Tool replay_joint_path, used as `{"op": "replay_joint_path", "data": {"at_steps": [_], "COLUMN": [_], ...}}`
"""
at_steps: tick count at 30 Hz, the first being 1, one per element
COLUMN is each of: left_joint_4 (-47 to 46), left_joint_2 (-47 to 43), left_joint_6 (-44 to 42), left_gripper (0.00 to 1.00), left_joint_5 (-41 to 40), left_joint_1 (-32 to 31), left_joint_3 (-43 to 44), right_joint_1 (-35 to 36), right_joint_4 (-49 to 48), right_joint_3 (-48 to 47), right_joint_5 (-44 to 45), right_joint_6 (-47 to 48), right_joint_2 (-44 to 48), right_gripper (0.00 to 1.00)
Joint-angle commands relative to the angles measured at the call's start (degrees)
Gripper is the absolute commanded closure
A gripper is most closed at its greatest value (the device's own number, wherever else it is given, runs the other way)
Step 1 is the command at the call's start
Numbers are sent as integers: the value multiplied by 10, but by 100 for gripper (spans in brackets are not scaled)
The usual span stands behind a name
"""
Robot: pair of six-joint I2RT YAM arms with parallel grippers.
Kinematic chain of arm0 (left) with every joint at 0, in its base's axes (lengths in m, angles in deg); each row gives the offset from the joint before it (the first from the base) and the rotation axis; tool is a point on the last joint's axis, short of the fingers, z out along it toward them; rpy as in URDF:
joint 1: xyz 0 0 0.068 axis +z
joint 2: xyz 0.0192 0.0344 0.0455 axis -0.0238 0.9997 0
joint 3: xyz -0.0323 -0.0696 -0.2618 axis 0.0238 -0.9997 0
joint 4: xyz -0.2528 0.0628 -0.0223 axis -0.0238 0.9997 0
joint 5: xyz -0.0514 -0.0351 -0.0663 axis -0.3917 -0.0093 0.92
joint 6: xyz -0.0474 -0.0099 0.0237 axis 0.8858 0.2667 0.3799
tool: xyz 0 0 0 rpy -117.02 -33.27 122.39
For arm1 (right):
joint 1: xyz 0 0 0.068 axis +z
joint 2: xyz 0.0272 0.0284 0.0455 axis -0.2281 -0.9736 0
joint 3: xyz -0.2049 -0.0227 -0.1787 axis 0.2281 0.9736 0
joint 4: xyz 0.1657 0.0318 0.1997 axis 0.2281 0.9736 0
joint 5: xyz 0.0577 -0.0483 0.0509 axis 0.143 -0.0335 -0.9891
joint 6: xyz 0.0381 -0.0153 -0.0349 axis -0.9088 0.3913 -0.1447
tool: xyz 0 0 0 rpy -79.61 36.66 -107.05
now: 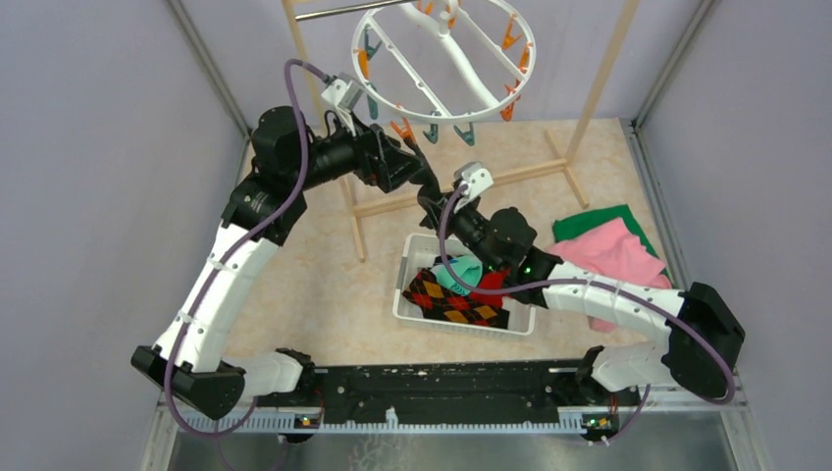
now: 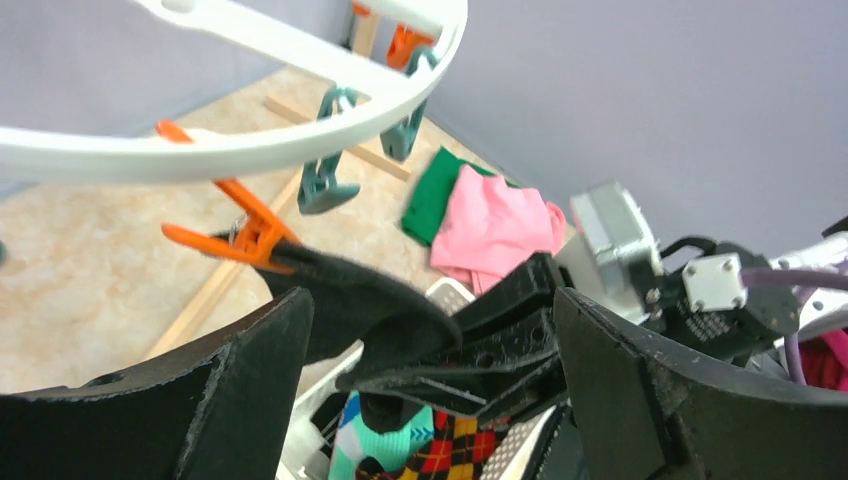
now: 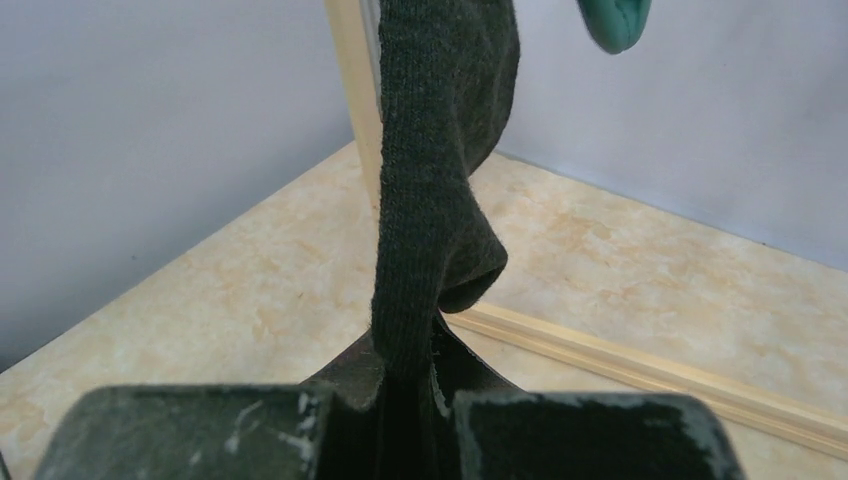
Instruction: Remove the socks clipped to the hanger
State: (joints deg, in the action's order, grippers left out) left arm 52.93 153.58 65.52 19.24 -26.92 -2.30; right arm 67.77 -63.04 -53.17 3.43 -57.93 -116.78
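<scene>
The white ring hanger (image 1: 442, 54) hangs from the rack at the top, with orange and teal clips under its rim. An orange clip (image 2: 250, 235) holds one black sock (image 2: 350, 290). My right gripper (image 1: 430, 201) is shut on the lower end of this sock (image 3: 440, 180), which runs taut up from its jaws. My left gripper (image 2: 430, 390) is open wide, its fingers (image 2: 250, 400) standing either side of the sock and the right gripper, just below the orange clip. Argyle (image 1: 456, 299), teal (image 1: 459, 272) and red socks lie in the white basket (image 1: 404, 280).
The wooden rack frame (image 1: 353, 206) stands around the hanger, its foot rail (image 3: 640, 365) on the floor behind. Folded pink (image 1: 613, 250) and green (image 1: 589, 224) cloths lie right of the basket. Grey walls close in both sides.
</scene>
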Motion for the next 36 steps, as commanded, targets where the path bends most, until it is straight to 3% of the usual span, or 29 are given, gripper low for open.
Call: {"op": "replay_joint_path", "data": {"at_steps": [1, 11, 21, 36], "left_joint_4": [-10, 13, -7, -46], "left_joint_2": [7, 23, 55, 82], "left_joint_6": [-6, -25, -11, -9], "left_gripper": [4, 8, 10, 21], "left_joint_5": [-35, -122, -110, -103], "left_joint_1": [2, 5, 4, 5], "left_joint_3": [47, 66, 86, 87], "right_joint_1": [16, 27, 41, 41], "right_joint_4": [1, 1, 1, -9], "right_joint_3": [-1, -2, -13, -30], "right_joint_5": [-3, -8, -10, -26], "right_joint_6": [-15, -33, -39, -54], "right_joint_2": [15, 4, -17, -32], "right_gripper": [100, 100, 100, 100]}}
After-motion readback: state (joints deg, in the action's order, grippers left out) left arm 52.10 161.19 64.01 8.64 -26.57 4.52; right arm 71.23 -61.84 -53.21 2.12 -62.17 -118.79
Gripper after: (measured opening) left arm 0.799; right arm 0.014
